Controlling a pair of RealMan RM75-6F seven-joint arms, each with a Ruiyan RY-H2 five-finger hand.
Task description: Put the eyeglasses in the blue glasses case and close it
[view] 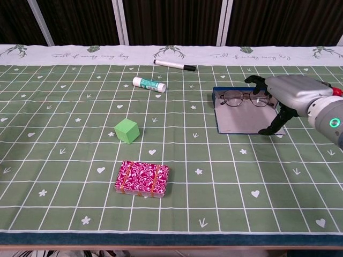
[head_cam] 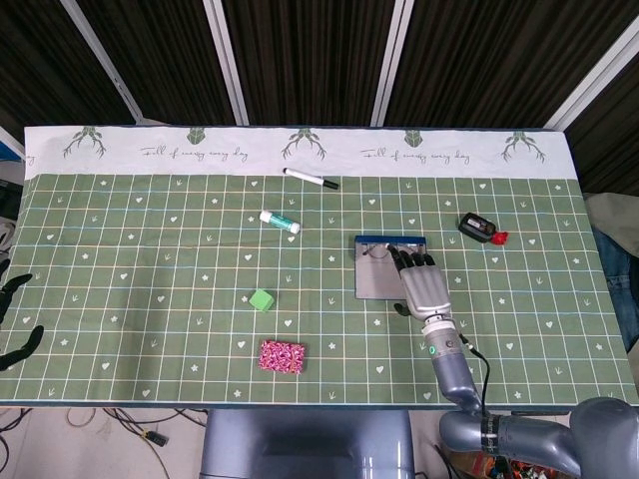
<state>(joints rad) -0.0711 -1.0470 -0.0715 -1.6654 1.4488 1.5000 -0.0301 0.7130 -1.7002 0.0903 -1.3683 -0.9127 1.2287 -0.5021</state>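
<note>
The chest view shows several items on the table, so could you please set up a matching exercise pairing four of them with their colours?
Things:
1. cube
2. marker
3. glasses case
4. patterned box

Colours:
A. pink and white
B. blue rim, grey inside
C. green
D. white barrel, black cap

Pairs: 1-C, 2-D, 3-B, 4-A

1 eyeglasses (view: 245, 98) | 1 case (view: 244, 119) | 1 marker (view: 174, 65) | 1 cube (view: 126, 130) | maybe 1 glue stick (view: 149, 84)
</note>
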